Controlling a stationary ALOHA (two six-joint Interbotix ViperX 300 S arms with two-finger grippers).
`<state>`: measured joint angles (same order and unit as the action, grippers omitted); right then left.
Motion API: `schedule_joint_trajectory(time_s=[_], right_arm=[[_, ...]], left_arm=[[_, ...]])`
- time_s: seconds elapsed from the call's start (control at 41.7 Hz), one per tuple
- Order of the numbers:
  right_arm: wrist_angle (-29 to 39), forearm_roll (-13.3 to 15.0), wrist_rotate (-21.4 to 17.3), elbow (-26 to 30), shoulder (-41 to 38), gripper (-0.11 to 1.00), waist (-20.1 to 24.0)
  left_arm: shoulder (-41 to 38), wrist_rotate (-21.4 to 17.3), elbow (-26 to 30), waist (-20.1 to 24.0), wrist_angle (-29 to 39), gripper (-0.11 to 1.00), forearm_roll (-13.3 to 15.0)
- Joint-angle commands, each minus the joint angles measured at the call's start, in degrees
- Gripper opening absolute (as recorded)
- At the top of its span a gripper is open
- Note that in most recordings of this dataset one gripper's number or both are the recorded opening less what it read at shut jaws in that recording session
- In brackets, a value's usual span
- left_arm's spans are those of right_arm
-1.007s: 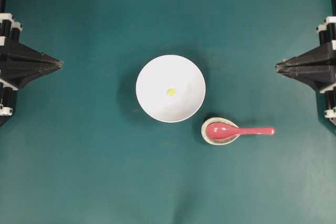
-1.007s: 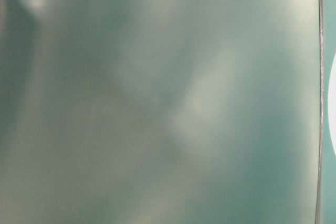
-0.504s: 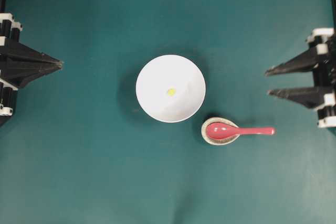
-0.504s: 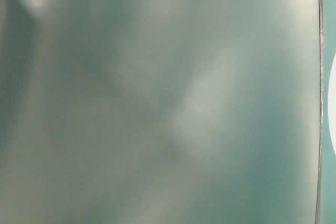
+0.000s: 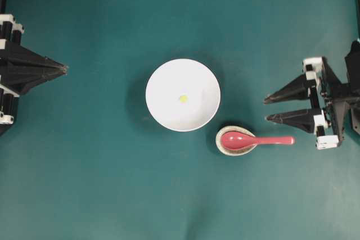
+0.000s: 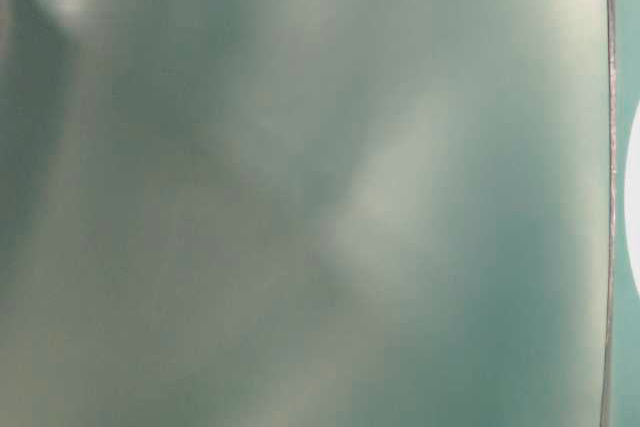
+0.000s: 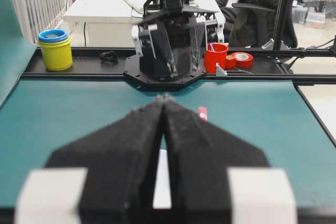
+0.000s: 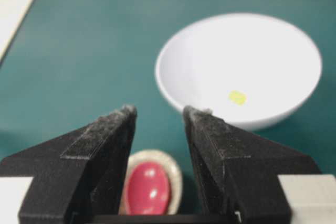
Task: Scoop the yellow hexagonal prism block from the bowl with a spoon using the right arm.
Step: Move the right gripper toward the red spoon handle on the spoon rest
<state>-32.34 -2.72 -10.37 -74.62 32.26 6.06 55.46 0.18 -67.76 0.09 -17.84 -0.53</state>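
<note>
Rightward, spoon [image 5: 256, 140] handle's end near parted fingers [image 5: 287, 90]

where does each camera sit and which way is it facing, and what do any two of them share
Overhead exterior: above the table, facing straight down; shows the bowl, spoon, left tool and right tool.
Table-level exterior: low, almost wholly blurred teal; a white sliver at the right edge; no robot part.
Left wrist: behind the shut left tool, facing across the table at the right arm's base.
Right wrist: behind the open right tool, looking at the bowl.
Shared: overhead and right wrist both show the yellow block.
</note>
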Motion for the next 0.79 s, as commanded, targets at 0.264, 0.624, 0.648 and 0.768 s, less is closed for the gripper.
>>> schedule_joint_trajectory(time_s=[0.264, 0.624, 0.648, 0.768], right_arm=[[-19.51, -2.37, -3.52, -3.43, -13.62, 0.47, 4.83], [-28.92, -8.79, -3.52, -4.48, -25.66, 0.45, 10.28], [-29.27, -9.05, -3.52, -4.57, -26.10, 0.45, 10.63], [-31.38, -11.25, -3.52, -5.01, -28.56, 0.45, 12.92]], left_arm=[[-0.44, 0.09, 1.23, 0.09, 1.58, 0.00, -0.09], [-0.44, 0.09, 1.23, 0.09, 1.67, 0.00, -0.09], [-0.44, 0.09, 1.32, 0.09, 1.76, 0.00, -0.09], [-0.44, 0.09, 1.23, 0.09, 1.67, 0.00, -0.09]])
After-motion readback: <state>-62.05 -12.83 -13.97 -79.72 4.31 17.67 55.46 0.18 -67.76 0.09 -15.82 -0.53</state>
